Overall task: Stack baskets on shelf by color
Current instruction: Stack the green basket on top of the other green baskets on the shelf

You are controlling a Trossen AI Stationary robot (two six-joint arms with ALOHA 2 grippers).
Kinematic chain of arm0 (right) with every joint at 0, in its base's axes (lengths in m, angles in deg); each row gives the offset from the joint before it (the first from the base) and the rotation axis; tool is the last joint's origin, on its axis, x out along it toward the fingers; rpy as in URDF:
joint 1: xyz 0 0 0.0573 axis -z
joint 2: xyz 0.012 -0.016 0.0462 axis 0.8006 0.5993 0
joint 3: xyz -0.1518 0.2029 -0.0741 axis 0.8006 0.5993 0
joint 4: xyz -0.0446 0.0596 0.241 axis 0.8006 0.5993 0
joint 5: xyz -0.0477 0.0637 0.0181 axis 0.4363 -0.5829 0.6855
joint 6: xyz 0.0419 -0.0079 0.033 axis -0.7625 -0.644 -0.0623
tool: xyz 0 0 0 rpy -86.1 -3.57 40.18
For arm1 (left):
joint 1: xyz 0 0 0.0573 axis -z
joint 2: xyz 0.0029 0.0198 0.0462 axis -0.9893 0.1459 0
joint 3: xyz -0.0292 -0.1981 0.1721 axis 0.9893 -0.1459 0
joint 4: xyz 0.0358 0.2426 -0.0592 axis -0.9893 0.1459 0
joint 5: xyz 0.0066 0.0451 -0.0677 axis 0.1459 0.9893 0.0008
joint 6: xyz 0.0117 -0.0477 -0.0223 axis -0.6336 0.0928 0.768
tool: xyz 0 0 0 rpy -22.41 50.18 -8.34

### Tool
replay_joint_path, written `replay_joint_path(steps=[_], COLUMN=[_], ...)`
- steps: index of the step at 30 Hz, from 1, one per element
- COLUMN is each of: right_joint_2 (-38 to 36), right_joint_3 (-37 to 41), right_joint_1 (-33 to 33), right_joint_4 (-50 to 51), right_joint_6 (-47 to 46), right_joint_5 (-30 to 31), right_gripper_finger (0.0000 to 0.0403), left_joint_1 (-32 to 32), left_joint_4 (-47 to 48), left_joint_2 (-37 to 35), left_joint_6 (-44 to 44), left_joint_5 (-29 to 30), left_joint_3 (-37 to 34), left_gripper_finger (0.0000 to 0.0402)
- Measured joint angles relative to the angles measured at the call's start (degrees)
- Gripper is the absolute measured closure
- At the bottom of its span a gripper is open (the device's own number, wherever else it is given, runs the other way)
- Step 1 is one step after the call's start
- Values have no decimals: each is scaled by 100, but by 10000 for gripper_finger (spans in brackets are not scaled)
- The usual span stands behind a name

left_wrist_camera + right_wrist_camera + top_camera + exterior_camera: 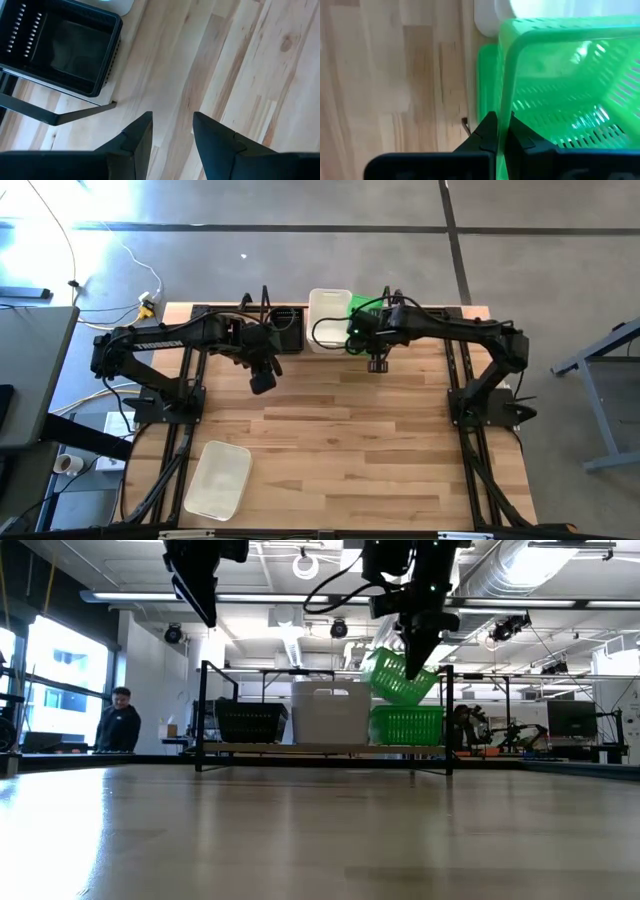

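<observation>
The pale wooden worktop [340, 430] fills the lower frame of the high view, bare planks except for a white basket [218, 478] at lower left. Mid-frame, the left tool [262, 383] hangs above the wood with its fingers apart, holding nothing. The right tool [501, 131] is clamped on the rim of a tilted green basket [400, 677], held in the air above another green basket [406, 725] on the shelf [325, 748] along the far edge. A white basket [331, 713] sits at the shelf's centre, a black basket [248, 722] at its left. Beyond lie grey floor, cables, ceiling ducts and a person [118, 722] at far left; how many baskets each pile holds is hard to tell.
</observation>
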Motion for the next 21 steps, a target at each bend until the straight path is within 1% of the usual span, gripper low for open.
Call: replay_joint_path(steps=[8,11,14,16,21], right_joint_2=[-5,-3,-7,-5,-5], right_joint_3=[-133,-219,-240,-240,-240], right_joint_1=[26,37,37,42,72], right_joint_4=[303,452,471,508,483], right_joint_6=[-97,-165,-298,-416,-404], right_joint_5=[257,252,194,47,-50], right_gripper_finger=[403,403,403,403,403], left_joint_1=[2,2,2,2,2], left_joint_4=[1,1,1,1,1], left_joint_2=[0,0,0,0,0], left_joint_6=[-17,-19,-60,-62,-63], left_joint_5=[0,0,0,0,0], left_joint_3=[0,0,0,0,0], left_gripper_finger=[271,271,271,271,271])
